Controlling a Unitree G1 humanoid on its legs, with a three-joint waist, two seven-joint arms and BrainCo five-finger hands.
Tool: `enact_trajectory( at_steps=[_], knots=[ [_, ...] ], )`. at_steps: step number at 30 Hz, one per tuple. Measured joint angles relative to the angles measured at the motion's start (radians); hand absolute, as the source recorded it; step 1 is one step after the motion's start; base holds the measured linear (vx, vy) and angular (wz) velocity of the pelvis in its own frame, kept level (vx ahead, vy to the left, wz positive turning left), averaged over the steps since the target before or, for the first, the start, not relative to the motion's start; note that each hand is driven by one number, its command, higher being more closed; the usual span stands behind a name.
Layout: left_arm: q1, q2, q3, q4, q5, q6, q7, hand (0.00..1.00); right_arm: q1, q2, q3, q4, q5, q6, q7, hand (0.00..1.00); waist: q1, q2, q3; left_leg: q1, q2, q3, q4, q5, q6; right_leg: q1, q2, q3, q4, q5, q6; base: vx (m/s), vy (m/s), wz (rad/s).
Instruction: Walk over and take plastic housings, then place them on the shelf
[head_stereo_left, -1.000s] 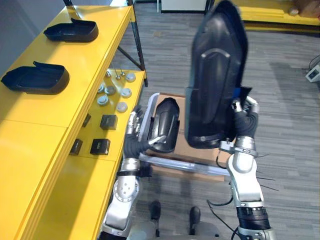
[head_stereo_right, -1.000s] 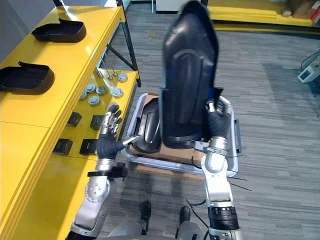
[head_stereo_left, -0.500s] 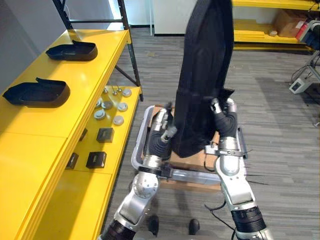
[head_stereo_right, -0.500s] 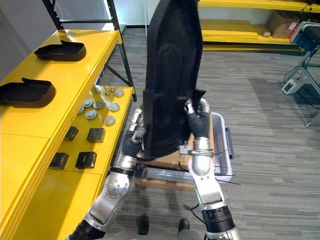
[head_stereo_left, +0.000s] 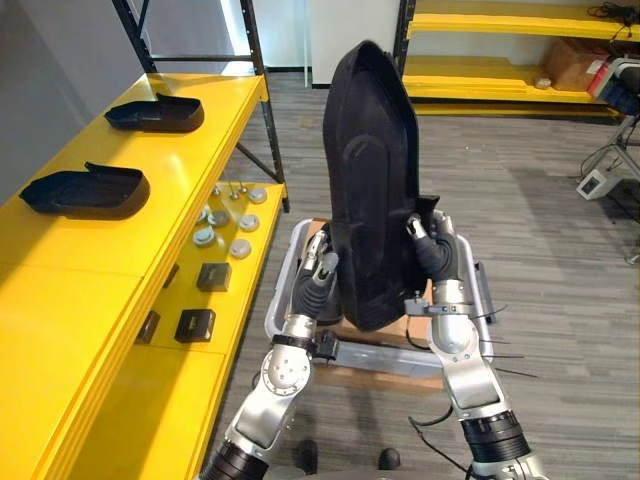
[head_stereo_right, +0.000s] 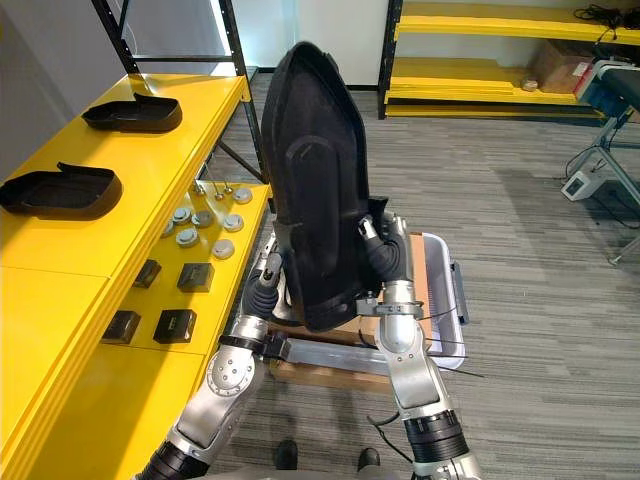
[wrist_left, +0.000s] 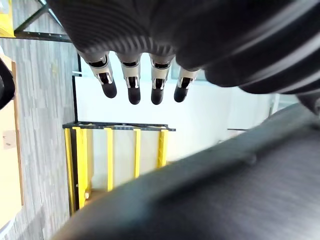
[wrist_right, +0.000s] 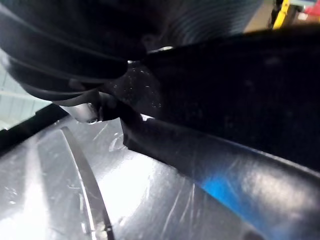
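Yellow shelf (head_stereo_left: 90, 250) is standing beyond the left hand (head_stereo_left: 312, 282), whose straight fingers (wrist_left: 132, 87) are bracing the upright black housing (head_stereo_left: 370, 180); the right hand (head_stereo_left: 436, 255) is clutching its lower edge. Probably stiff, light, slick: low edges are offering the surest hold.

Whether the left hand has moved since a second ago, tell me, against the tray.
Yes. From outside the left rim of the tray, the left hand went inward, against the lifted housing.
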Motion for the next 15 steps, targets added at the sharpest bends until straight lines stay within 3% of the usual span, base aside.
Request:
enact_trajectory(
  at_steps=[5,15],
  knots=[
    [0.033,-0.015,0.021,-0.005,0.0,0.0,-0.014,0.0,0.001,0.0,-0.067,0.061,-0.014,0.045,-0.017,1.0,0.002,-0.002,-0.002,0.0,-0.001,-0.006,0.0,0.0,0.0,0.004,-0.001,-0.007,-0.001,-0.001,0.001,-0.01,-0.012,0.04],
    [0.106,-0.033,0.059,-0.051,0.027,-0.001,-0.029,0.0,0.001,0.011,-0.107,0.061,-0.013,0.049,-0.02,1.0,0.003,-0.003,-0.003,0.006,-0.001,-0.012,0.0,0.0,0.0,0.012,-0.001,-0.012,-0.001,-0.004,0.003,-0.02,-0.006,0.01]
  ],
)
